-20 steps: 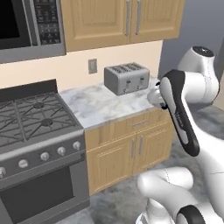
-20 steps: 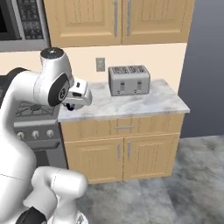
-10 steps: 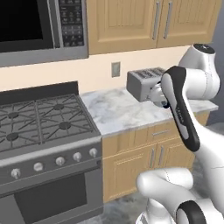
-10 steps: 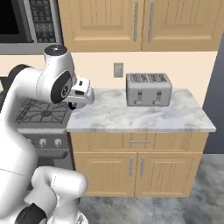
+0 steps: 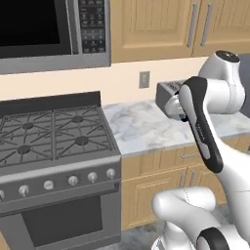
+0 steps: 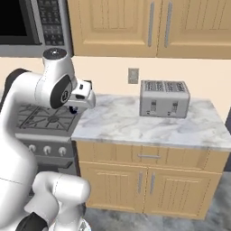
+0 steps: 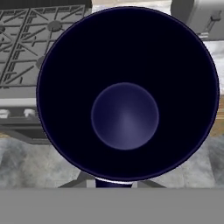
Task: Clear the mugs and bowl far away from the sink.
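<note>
Toaster (image 6: 164, 98) on marble counter (image 6: 135, 126) — stove (image 6: 43, 118) left, wall outlet (image 6: 132, 75) behind.

Navy mug (image 7: 125, 94), seemingly; grey-veined white counter (image 6: 135, 124); silver toaster (image 6: 164, 98).

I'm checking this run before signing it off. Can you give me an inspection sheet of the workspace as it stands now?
Surface: marble counter beside the gas stove.
Job's things: dark navy mug, seen from its open top, in front of the hand camera.
Clutter: silver toaster at the counter's back.
Grippers: gripper shut on the mug, held over the floor in front of the counter.
Cables: nothing seen.
Surroundings: microwave, wooden cabinets, wall outlet.
</note>
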Controlling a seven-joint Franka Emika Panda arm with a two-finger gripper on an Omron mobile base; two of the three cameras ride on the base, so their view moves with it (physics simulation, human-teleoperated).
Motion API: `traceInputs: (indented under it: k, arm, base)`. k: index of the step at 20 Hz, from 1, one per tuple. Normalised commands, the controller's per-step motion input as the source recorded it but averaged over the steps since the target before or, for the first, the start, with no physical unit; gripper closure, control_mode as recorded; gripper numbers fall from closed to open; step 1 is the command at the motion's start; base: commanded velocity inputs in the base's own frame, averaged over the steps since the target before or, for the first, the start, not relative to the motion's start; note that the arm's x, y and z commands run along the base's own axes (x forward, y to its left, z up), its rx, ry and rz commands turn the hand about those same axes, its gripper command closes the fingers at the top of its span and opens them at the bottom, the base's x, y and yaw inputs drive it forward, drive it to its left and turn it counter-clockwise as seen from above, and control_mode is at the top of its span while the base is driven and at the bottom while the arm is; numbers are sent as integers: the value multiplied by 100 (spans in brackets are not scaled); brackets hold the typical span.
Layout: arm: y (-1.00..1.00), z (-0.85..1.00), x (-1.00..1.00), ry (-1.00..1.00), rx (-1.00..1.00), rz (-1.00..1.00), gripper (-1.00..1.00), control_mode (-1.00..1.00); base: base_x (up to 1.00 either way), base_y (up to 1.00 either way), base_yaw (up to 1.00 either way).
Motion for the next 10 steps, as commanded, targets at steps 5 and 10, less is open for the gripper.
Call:
traceInputs:
  k: [5, 10]
  arm:
    - [0, 0, 0, 0, 0, 0, 100, 100]
    - [0, 0, 0, 0, 0, 0, 100, 100]
  base:
    - [44, -22, 8]
    - [40, 0, 1]
